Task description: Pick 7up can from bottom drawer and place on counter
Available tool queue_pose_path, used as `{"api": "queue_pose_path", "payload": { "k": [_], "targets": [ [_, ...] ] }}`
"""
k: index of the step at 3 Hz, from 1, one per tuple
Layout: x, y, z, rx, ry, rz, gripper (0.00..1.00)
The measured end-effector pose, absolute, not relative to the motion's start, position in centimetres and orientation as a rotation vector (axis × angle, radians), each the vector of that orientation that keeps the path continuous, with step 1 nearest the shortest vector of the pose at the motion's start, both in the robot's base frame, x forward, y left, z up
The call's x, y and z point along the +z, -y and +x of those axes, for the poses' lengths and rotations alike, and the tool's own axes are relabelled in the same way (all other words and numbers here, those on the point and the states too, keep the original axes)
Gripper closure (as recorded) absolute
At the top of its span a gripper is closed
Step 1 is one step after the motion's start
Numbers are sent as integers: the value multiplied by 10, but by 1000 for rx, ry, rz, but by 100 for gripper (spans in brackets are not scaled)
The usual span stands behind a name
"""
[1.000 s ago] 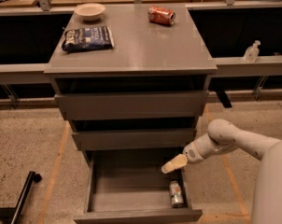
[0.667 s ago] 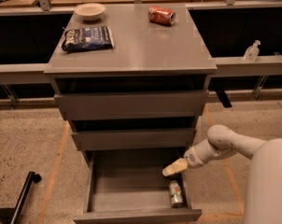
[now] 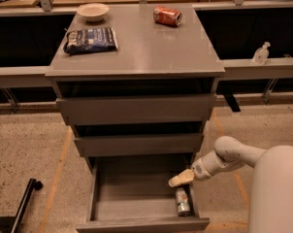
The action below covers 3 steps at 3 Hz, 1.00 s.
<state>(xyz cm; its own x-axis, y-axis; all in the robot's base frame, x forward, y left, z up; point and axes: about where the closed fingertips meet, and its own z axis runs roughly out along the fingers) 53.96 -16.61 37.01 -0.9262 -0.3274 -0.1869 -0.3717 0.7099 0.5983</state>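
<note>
**Gripper lowered toward the 7up can in the open bottom drawer**

The gripper [image 3: 180,179] hung just above the 7up can [image 3: 182,201], which sat against the right side of the bottom drawer [image 3: 132,200], near its front. Whether the gripper was released or clenched could not be told. Over the last second it had sunk slightly closer to the can, so the grasp looked near. The counter [image 3: 146,52] still awaited it.

My arm [image 3: 234,154] is smooth off-white tubing with one bulbous rounded joint, and it runs back into a broad, pale, rounded body shell [image 3: 277,193]. My pincer [image 3: 181,178] is a yellower cream and sits above the right side of the bottom drawer [image 3: 132,198]
</note>
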Motion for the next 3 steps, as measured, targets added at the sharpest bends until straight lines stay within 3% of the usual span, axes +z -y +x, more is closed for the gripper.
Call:
{"api": "queue_pose_path", "payload": {
  "k": [3],
  "targets": [
    [313, 150, 559, 1102, -2889, -491, 0]
  ]
}}
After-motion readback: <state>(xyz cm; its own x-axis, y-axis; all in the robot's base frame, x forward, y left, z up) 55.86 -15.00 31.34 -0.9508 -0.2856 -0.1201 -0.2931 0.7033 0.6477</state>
